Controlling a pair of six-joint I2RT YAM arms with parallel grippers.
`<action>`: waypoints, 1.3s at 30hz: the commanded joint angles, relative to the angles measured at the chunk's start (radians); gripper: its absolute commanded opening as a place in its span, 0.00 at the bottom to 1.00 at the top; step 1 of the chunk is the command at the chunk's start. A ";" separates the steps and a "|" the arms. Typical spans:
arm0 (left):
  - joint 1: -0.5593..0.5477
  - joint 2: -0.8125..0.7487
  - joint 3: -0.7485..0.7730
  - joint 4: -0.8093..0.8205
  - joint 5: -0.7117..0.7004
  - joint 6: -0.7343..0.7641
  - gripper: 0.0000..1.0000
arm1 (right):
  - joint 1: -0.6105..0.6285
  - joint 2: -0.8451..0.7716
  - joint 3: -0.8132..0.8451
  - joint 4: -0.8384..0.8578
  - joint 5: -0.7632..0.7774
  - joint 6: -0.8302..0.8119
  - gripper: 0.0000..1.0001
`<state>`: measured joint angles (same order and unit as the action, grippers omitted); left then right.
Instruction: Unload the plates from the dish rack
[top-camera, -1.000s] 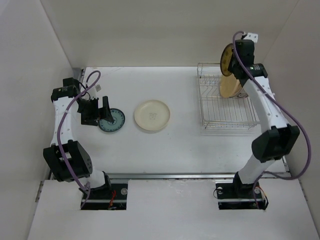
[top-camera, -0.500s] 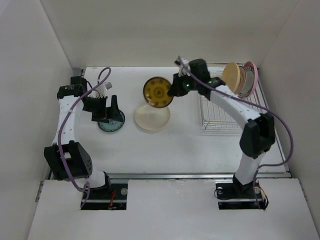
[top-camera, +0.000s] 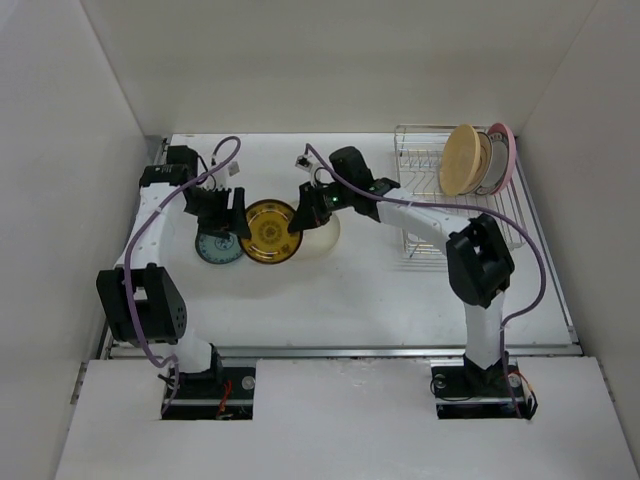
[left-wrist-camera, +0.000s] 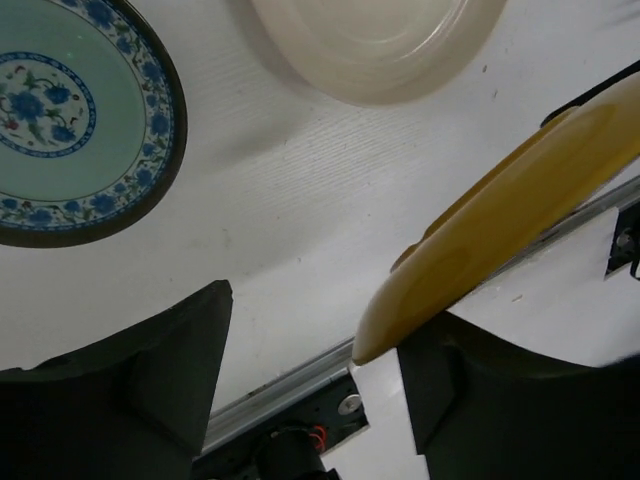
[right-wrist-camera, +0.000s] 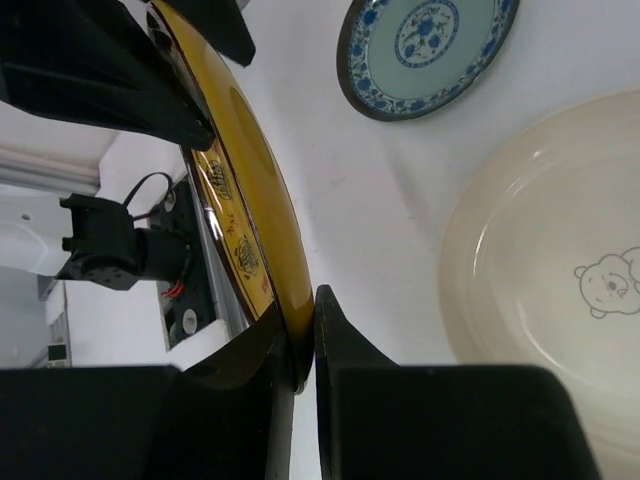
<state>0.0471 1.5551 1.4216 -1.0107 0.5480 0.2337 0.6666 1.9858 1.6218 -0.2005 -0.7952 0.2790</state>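
- Your right gripper (top-camera: 298, 218) has swung the yellow plate (top-camera: 268, 231) left off the cream plate (top-camera: 326, 234) – still pinched tight on its rim
- Your left gripper (top-camera: 228, 218) is spread wide, yellow plate's edge between its fingers – blue plate (top-camera: 214, 249) flat on the table just beside
- Tan plate (top-camera: 459, 160) and pink plate (top-camera: 505, 150) stand in the dish rack (top-camera: 460, 226)

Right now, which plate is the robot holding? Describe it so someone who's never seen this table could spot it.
Find the white table, then look left of the wire dish rack to where the two arms meet. There the right pincer grips a small plate by its rim. It is the only yellow-and-black patterned one, between a blue patterned plate and a cream plate.
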 joint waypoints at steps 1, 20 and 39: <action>-0.010 0.017 -0.001 0.000 -0.017 0.003 0.60 | -0.001 0.028 0.010 0.142 -0.119 0.054 0.00; 0.106 0.083 0.080 -0.088 0.004 -0.008 0.00 | 0.001 0.067 0.076 0.118 -0.036 0.091 0.53; 0.280 0.444 0.188 -0.095 -0.132 -0.089 0.01 | -0.055 -0.012 0.010 0.088 0.040 0.100 0.56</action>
<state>0.3286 2.0048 1.5604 -1.0752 0.4614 0.1741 0.6090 2.0361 1.6344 -0.1349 -0.7540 0.3859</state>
